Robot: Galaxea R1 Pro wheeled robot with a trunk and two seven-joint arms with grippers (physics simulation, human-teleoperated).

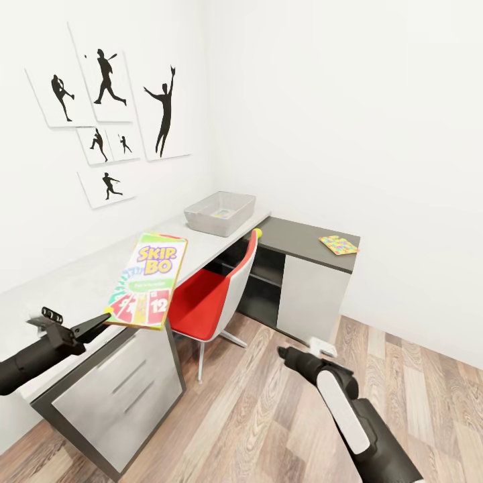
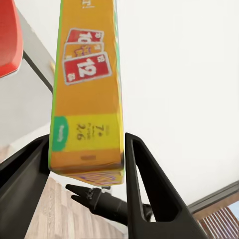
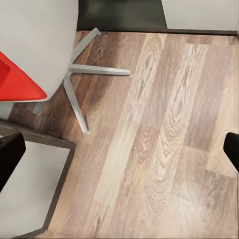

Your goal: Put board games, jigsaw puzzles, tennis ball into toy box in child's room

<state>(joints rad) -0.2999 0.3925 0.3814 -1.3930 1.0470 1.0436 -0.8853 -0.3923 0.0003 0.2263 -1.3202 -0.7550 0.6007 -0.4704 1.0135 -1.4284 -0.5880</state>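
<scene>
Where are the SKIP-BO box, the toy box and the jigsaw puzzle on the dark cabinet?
SKIP-BO box (image 1: pixel 149 278), head view, middle of its printed face.
Toy box (image 1: pixel 201 219), head view, its near grey wall.
Jigsaw puzzle (image 1: pixel 339 244), head view, centre of its patterned top.

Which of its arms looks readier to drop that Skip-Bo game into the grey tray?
The left. Its pincer already grips the Skip-Bo box above the desk, on the toy box's side. The right pincer hangs open and empty over the floor.

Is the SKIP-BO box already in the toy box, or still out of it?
Out. The SKIP-BO box is held in the air by the left gripper, short of the toy box farther along the table.
</scene>
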